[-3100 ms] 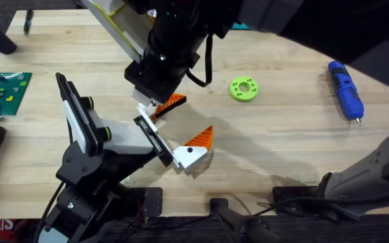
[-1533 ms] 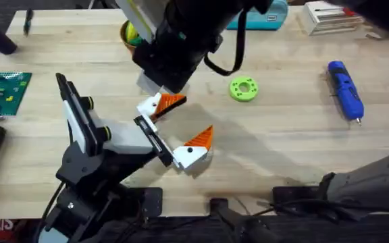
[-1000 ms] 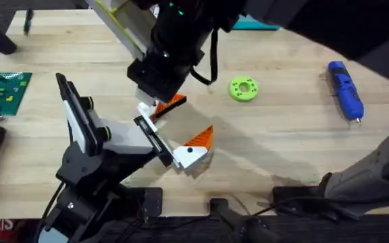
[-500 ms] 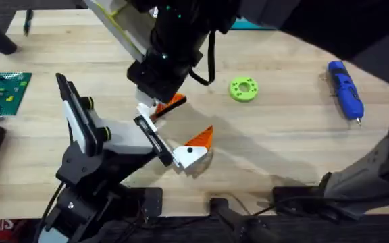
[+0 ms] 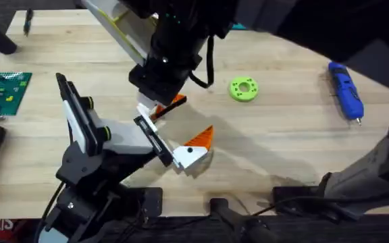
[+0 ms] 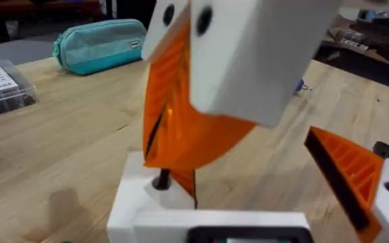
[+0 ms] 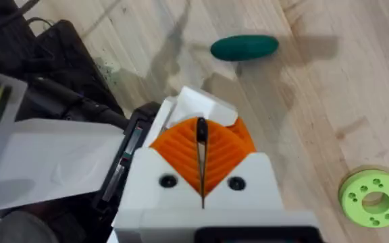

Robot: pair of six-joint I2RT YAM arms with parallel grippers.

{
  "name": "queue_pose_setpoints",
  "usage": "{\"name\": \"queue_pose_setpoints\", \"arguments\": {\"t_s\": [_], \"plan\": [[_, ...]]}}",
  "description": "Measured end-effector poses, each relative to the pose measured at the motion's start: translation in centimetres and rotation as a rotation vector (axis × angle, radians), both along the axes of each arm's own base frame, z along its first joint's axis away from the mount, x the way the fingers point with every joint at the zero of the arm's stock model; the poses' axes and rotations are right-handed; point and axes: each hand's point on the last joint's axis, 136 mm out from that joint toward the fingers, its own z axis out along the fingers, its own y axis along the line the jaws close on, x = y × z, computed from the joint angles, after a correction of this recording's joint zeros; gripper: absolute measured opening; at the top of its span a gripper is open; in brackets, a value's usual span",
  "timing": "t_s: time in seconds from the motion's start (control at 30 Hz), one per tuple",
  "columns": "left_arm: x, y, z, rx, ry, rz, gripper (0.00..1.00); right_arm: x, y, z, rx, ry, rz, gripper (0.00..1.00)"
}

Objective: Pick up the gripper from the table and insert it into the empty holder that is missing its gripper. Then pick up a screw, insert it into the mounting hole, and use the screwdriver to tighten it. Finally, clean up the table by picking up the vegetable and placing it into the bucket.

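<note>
**Right gripper closed over the holder end, orange gripper at the plate**

Nearest the bases, the black-and-white left arm (image 5: 90,148) reaches up and to the right across the desk (image 5: 282,155). Its left gripper (image 5: 196,116) stands open. On one side is the orange wedge (image 5: 200,138) on its white block with a dark dot. On the other is the holder (image 5: 150,138), a white bracket with a thin black plate, well apart from the wedge.

At the far end of that plate lies the orange gripper (image 5: 174,102), its tip pointing right and away from the arm. It touches the holder end, but I cannot tell whether it is fully seated.

Directly above it hangs the right gripper (image 7: 200,135). Its orange ribbed pads are pressed together along a thin dark line over a white block. Whether anything is pinched between them cannot be told. The dark right arm fills the overhead view behind it.

Farther right, the green ring (image 5: 243,88) lies flat on the desk. The blue screwdriver (image 5: 345,90) lies near the right edge, tip toward the bases. Beyond the holder, the right wrist view shows a dark green vegetable (image 7: 244,47) lying on bare wood. A teal pouch (image 6: 100,44) sits at the far edge.
</note>
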Motion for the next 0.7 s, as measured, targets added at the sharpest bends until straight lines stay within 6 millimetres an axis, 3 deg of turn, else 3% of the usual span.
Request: {"name": "queue_pose_setpoints", "arguments": {"t_s": [0.7], "plan": [[0.07,0.05,-0.03,-0.002,0.005,0.005,0.986,-0.01,0.19,-1.00,-0.002,0.009,0.002,0.009]]}}
